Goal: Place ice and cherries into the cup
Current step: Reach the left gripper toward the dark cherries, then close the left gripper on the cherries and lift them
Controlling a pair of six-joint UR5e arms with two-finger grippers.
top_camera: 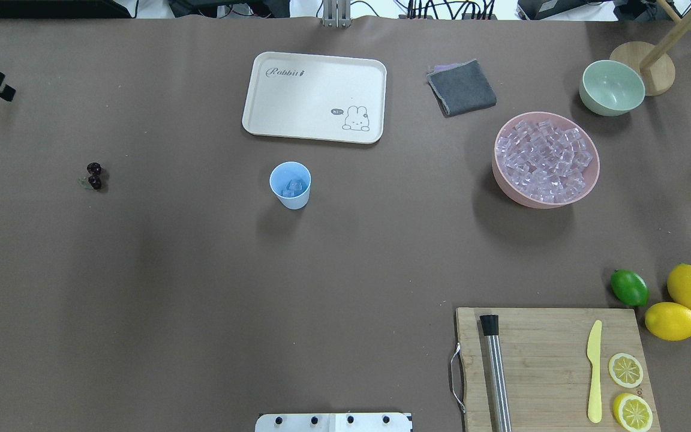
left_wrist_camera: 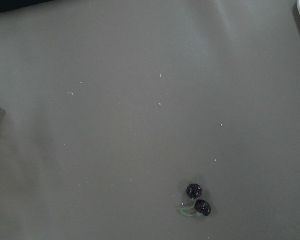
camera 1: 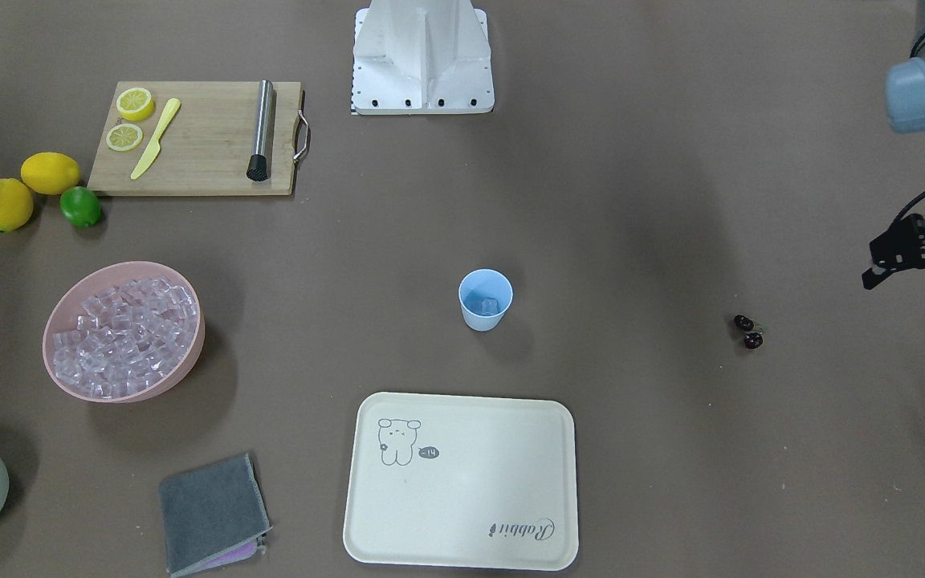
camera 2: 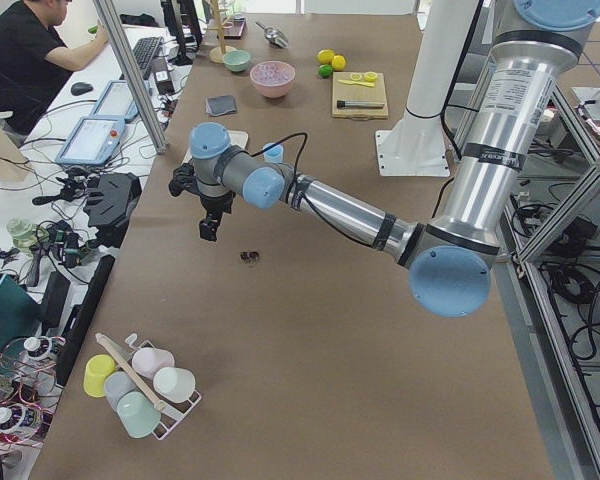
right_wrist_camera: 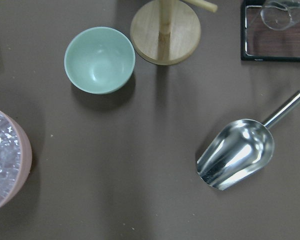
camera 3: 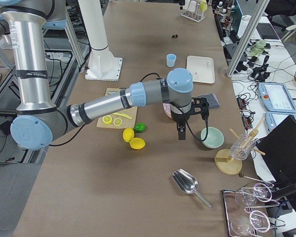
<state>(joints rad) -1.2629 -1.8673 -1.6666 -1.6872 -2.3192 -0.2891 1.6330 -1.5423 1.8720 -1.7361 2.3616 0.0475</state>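
Observation:
The light-blue cup (camera 1: 485, 301) stands upright mid-table and also shows in the overhead view (top_camera: 290, 185). At least one clear ice cube (top_camera: 291, 188) lies inside it. A heap of ice (camera 1: 121, 329) fills the pink bowl (top_camera: 519, 198). The cherries (camera 1: 748, 331), two dark fruits on green stems, lie on the table, and the left wrist view (left_wrist_camera: 198, 199) shows them too. My left gripper (camera 1: 912, 287) hovers beyond the cherries, open and empty. My right gripper (camera 3: 180, 126) hangs near the pale green bowl; it is open.
A cream tray (top_camera: 297, 114) lies beyond the cup, with a grey cloth (top_camera: 461, 87) beside it. Also in view are a pale green bowl (right_wrist_camera: 99, 60), a metal scoop (right_wrist_camera: 235, 154), a wooden stand (right_wrist_camera: 165, 30), a cutting board (top_camera: 549, 360) with a muddler and knife, lemons and a lime (top_camera: 629, 287).

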